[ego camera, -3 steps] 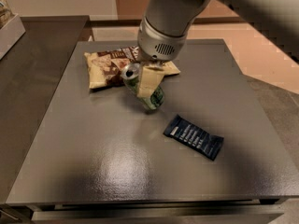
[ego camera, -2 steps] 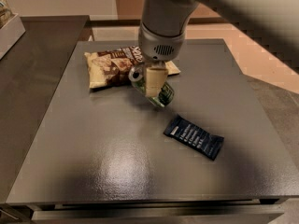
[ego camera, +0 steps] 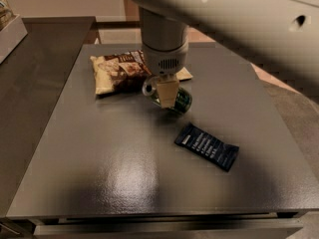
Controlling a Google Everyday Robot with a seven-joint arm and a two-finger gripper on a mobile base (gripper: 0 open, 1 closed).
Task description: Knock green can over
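Note:
The green can [ego camera: 182,100] is tilted in the air above the grey table [ego camera: 124,183], just right of the snack bag. Its silver top [ego camera: 148,88] points left toward the bag. My gripper [ego camera: 167,92] hangs from the big white arm and sits right over the can's middle, hiding part of it. The can is between its fingers.
A cream and brown snack bag [ego camera: 118,71] lies at the back left of the can. A dark blue wrapper [ego camera: 206,146] lies in front and to the right. A shelf edge [ego camera: 10,31] shows at the far left. The table's front edge is near the bottom.
The can has gone from leaning under the gripper to leaning further over, a little further right. The arm has shifted slightly with it.

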